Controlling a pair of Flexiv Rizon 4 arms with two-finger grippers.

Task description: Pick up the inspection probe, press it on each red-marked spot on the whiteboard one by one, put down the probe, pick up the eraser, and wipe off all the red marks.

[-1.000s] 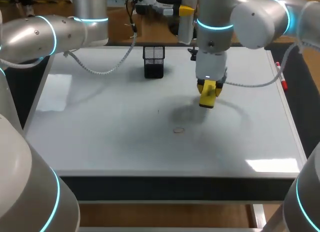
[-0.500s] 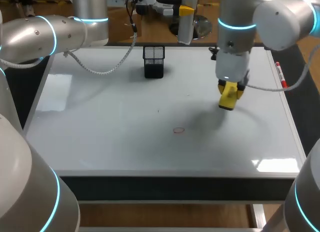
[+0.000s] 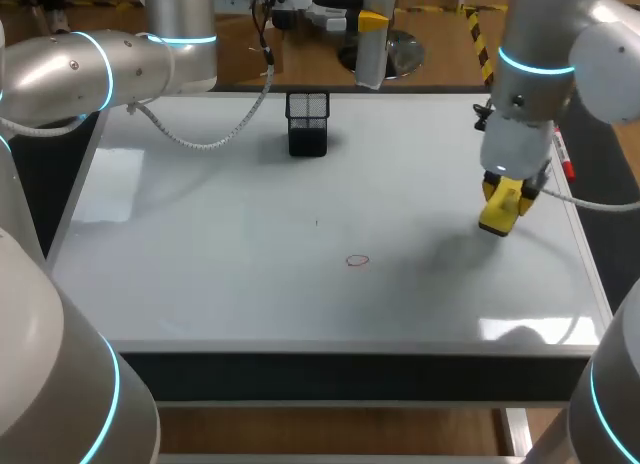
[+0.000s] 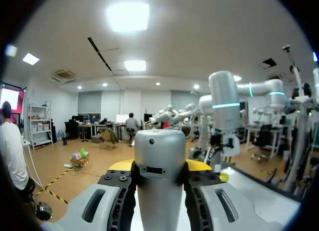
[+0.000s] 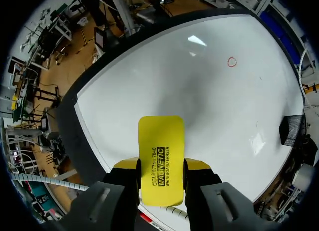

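The right gripper (image 5: pixel 160 165) hides one end of the eraser (image 5: pixel 160 139) between its jaws; its arm seemingly half-covers a marker (image 3: pixel 568 169).

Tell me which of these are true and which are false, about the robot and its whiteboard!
1. The right end effector holds a yellow eraser. True.
2. The eraser is rubbing the red circle. False: it is well away from it, near the right side of the whiteboard.
3. Only one red circle shows on the whiteboard. True.
4. The black mesh pen holder has tipped over. False: it stands upright near the far edge.
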